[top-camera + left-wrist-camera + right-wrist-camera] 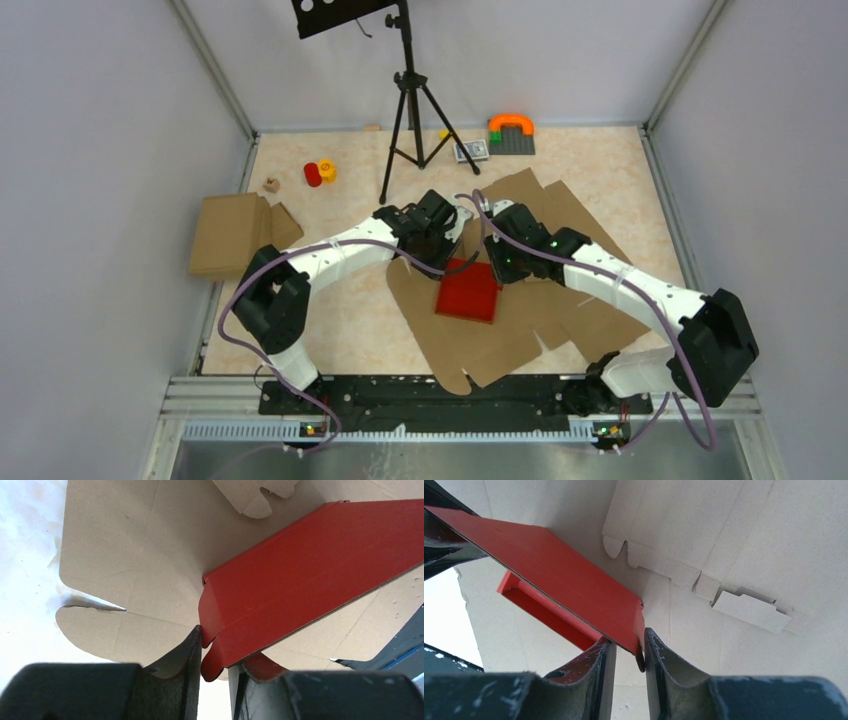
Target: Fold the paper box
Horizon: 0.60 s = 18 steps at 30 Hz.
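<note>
The bright red paper box (467, 291) lies partly folded on a brown cardboard cut-out (500, 345) at the table's middle. My left gripper (446, 247) reaches its far left corner. In the left wrist view the jaws (216, 652) stand narrow, with a rounded red corner flap (214, 664) filling the gap between them. My right gripper (497, 262) is at the far right corner. In the right wrist view a corner of the raised red panel (574, 585) sits between the right gripper's parted fingers, not yet pinched. Below that panel a red side wall (544, 610) shows.
A black tripod (405, 100) stands at the back centre. A folded brown cardboard box (235, 232) lies at the left. Red and yellow cylinders (320, 172) and a grey plate with an orange arch (511, 133) sit near the back wall. A second cut-out (560, 215) spreads right.
</note>
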{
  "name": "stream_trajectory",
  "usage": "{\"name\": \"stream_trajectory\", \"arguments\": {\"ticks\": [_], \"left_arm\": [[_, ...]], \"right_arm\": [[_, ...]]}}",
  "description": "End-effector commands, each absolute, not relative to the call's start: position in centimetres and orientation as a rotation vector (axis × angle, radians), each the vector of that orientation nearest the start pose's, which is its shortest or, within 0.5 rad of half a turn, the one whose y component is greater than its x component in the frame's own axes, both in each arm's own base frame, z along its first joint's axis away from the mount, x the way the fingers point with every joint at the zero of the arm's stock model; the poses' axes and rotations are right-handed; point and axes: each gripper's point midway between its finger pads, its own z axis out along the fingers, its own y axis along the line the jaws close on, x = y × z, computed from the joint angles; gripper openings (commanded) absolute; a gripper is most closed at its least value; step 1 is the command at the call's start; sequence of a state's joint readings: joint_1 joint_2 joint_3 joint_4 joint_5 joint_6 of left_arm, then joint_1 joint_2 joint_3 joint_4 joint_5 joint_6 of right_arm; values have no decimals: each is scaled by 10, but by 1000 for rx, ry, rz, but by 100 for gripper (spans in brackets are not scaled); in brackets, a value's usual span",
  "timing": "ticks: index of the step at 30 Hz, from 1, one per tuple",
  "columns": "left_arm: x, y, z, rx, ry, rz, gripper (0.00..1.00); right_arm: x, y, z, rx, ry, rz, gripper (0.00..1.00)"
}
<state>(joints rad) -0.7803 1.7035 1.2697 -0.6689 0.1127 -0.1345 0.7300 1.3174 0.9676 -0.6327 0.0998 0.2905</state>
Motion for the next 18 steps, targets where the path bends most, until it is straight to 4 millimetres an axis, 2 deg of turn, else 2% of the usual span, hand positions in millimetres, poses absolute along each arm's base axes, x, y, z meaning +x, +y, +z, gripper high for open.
{"name": "stream_trajectory", "arguments": {"ticks": [1, 12, 18], "left_arm": [[254, -296, 101, 896, 2560, -500, 24], [251, -306, 107, 861, 2548, -584, 10], [251, -310, 106, 814, 2554, -614, 8]], "right_arm": [[241, 214, 118, -505, 2469, 341, 26], [242, 218, 122, -351, 2458, 400, 5], [248, 218, 129, -271, 2422, 408, 4]]}}
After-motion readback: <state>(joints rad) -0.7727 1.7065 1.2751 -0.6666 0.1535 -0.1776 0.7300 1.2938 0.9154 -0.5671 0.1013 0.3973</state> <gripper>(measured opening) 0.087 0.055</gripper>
